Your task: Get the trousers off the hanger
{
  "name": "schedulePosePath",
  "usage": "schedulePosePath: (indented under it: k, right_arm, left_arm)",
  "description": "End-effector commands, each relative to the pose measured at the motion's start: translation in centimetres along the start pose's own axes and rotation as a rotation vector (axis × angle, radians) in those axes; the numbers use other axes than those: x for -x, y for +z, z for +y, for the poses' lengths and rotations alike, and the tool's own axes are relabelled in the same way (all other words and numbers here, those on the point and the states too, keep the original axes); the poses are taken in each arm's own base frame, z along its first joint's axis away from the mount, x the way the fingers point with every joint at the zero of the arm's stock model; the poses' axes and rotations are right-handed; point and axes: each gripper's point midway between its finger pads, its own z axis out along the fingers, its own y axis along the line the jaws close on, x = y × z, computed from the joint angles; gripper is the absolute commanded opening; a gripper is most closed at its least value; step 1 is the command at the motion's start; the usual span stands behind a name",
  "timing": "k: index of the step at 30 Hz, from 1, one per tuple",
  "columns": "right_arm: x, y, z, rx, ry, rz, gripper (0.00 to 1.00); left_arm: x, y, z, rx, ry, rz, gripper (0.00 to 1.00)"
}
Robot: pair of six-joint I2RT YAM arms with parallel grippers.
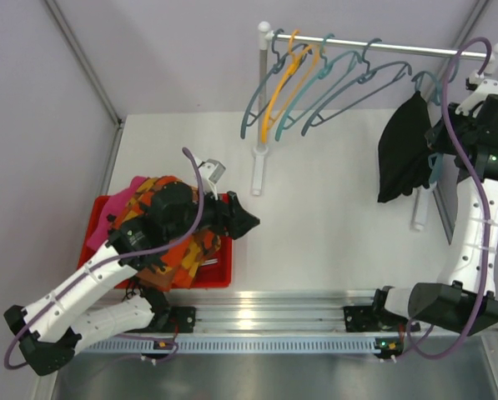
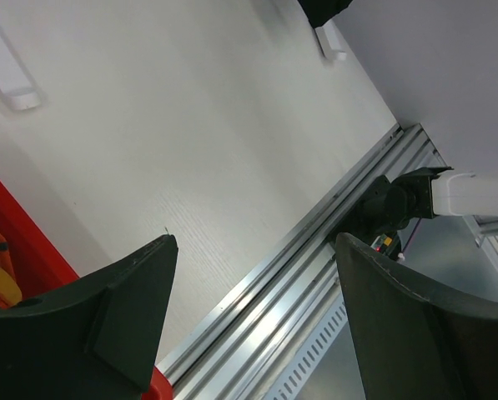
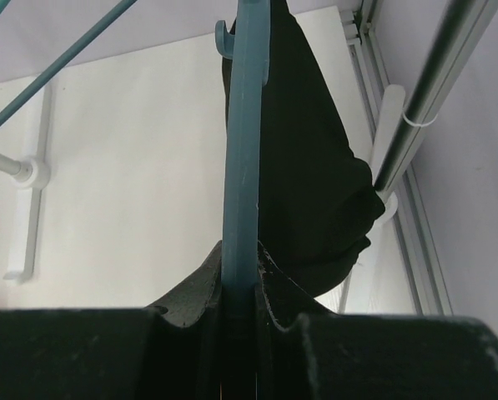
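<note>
a: where are the black trousers (image 1: 405,148)?
b: on the teal hanger (image 3: 244,150), at the right end of the rack rail (image 1: 374,46), just beside the rack's right post. whether the hem touches the table (image 1: 332,225), i cannot tell.
a: and the right gripper (image 3: 240,287)?
b: clamped on that hanger's arm, both jaws pressed flat to the plastic, with the black cloth just beyond them.
a: left gripper (image 2: 255,258)?
b: jaws spread wide with nothing between them, over the right rim of the red bin (image 1: 98,218). (the pink trousers (image 1: 123,196) and orange camouflage trousers (image 1: 190,258) lie heaped in there, partly under the arm.)
a: room to move?
b: bare tabletop runs from the bin's edge to the black trousers, and only the rack's left post (image 1: 259,125) stands in it. the empty hangers (image 1: 315,79) crowd the rail's left half, apart from the teal one.
</note>
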Motion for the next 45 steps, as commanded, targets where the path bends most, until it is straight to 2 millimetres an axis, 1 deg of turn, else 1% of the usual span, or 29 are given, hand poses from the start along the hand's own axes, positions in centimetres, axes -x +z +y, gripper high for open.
schedulePosePath:
  k: [1,3,5,9,10,11,15,16,17,18,20,22,23,24,27,29,30,32,33,34,35,36,38,39,40,41,42,44,45]
  right_arm:
    - [8.3,-2.8,1.9,0.058,-0.08,-0.288,0.0]
    - [7.9,-3.0,2.3,0.077,-0.071,-0.279,0.0]
    - [7.8,-4.1,2.8,0.092,-0.077,-0.296,0.0]
    - [6.8,-5.5,3.0,0.082,-0.064,-0.284,0.0]
    - [6.9,-6.5,3.1,0.077,-0.062,-0.3,0.0]
    - [6.8,-6.9,3.1,0.073,-0.057,-0.302,0.0]
    - [5.6,-8.9,3.3,0.054,-0.001,-0.288,0.0]
    - [5.3,-10.0,3.7,0.061,0.008,-0.298,0.0]
    - [5.0,-10.5,4.0,0.071,0.032,-0.296,0.0]
    - [4.8,-11.6,4.4,0.077,0.041,-0.31,0.0]
    - [3.8,-12.5,4.7,0.08,0.073,-0.292,0.0]
    - [3.1,-13.9,5.0,0.076,0.116,-0.288,0.0]
    - [2.3,-14.2,5.0,0.067,0.133,-0.266,0.0]
    - [2.0,-14.8,5.0,0.062,0.155,-0.266,0.0]
    - [1.1,-17.0,5.2,0.044,0.21,-0.287,0.0]
    - [0.6,-17.5,5.2,0.033,0.247,-0.285,0.0]
    - [0.1,-17.9,5.4,0.036,0.27,-0.274,0.0]
    - [-0.5,-18.1,5.4,0.027,0.295,-0.25,0.0]
    - [-0.9,-18.0,5.6,0.033,0.314,-0.232,0.0]
    - [-1.3,-18.1,5.8,0.042,0.325,-0.222,0.0]
    - [-1.5,-18.1,6.0,0.047,0.341,-0.214,0.0]
    - [-1.9,-17.9,6.1,0.052,0.35,-0.2,0.0]
    - [-2.4,-18.2,6.4,0.064,0.372,-0.199,0.0]
    - [-2.7,-17.9,6.5,0.073,0.379,-0.185,0.0]
    - [-2.9,-17.9,6.9,0.091,0.376,-0.173,0.0]
    - [-3.1,-17.8,7.0,0.096,0.378,-0.163,0.0]
    - [-3.0,-17.9,7.2,0.101,0.378,-0.158,0.0]
    - [-3.0,-17.9,7.5,0.11,0.369,-0.15,0.0]
    - [-2.7,-18.3,7.5,0.112,0.373,-0.16,0.0]
  left_arm:
    - [1.8,-0.2,-0.8,-0.024,0.03,-0.053,0.82]
    - [1.8,-0.1,-1.0,-0.034,0.048,-0.049,0.82]
    - [1.7,-0.1,-1.1,-0.048,0.065,-0.042,0.82]
    - [2.0,-0.4,-1.2,-0.058,0.135,-0.053,0.82]
    - [2.1,-0.5,-1.3,-0.064,0.145,-0.053,0.82]
    - [2.1,-0.6,-1.6,-0.079,0.152,-0.049,0.82]
    - [2.7,-1.0,-2.4,-0.113,0.178,-0.061,0.82]
    - [2.7,-1.0,-2.6,-0.118,0.182,-0.058,0.82]
    - [3.1,-1.1,-2.9,-0.132,0.182,-0.066,0.82]
    - [2.9,-1.0,-3.4,-0.157,0.181,-0.057,0.82]
    - [3.2,-1.0,-4.2,-0.192,0.176,-0.059,0.82]
    - [3.7,-0.9,-5.6,-0.247,0.164,-0.073,0.81]
    - [3.9,-0.9,-6.1,-0.266,0.164,-0.082,0.81]
    - [4.3,-0.9,-7.1,-0.299,0.17,-0.104,0.8]
    - [5.0,-0.6,-8.7,-0.328,0.187,-0.141,0.8]
    - [5.3,-0.2,-9.3,-0.322,0.197,-0.155,0.8]
    - [4.9,0.1,-10.1,-0.341,0.205,-0.146,0.8]
    - [5.0,0.5,-11.3,-0.357,0.217,-0.164,0.8]
    - [4.2,1.0,-12.6,-0.381,0.23,-0.147,0.8]
    - [4.0,1.2,-13.3,-0.39,0.236,-0.15,0.79]
    - [4.6,1.4,-14.0,-0.386,0.248,-0.182,0.79]
    - [3.4,1.9,-15.4,-0.405,0.261,-0.164,0.78]
    - [3.8,2.1,-16.9,-0.418,0.285,-0.206,0.78]
    - [3.2,2.9,-17.4,-0.402,0.287,-0.205,0.78]
    - [3.2,3.3,-17.9,-0.399,0.29,-0.211,0.78]
    - [3.5,3.1,-19.2,-0.421,0.294,-0.227,0.78]
    - [3.0,4.4,-19.3,-0.397,0.302,-0.215,0.78]
    - [2.7,5.4,-20.0,-0.383,0.328,-0.215,0.78]
    - [2.7,6.2,-21.4,-0.393,0.332,-0.232,0.78]
